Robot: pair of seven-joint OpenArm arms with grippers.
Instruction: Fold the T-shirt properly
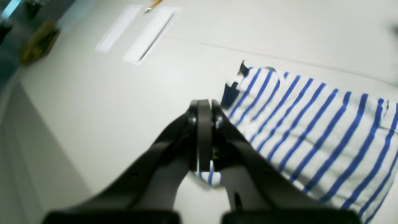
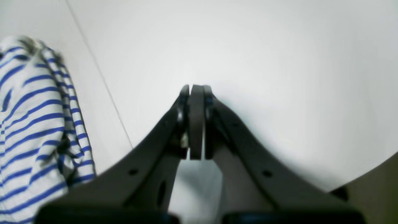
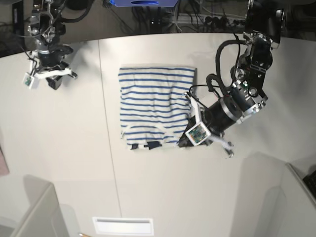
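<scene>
A white short-sleeved cloth T-shirt with thin blue stripes (image 3: 155, 106) is shown folded into a compact rectangle at the centre of the pale grey desk (image 3: 74, 163), with a dark label (image 1: 230, 95) exposed at its 6 o'clock edge in the base view.

The left gripper (image 1: 204, 135) is carried on a black arm reaching in from 2 o'clock and bent down toward the shirt's 4 o'clock corner. Its jaws are seen clenched; a small striped fold shows just beneath them in the left wrist view, but whether cloth is pinched cannot be told.

The right gripper (image 2: 196, 121) is held over bare desk at 10 o'clock in the base view, well apart from the shirt, its jaws pressed together on nothing.

A white slotted plate (image 3: 122, 225) is set into the desk at 6 o'clock.
</scene>
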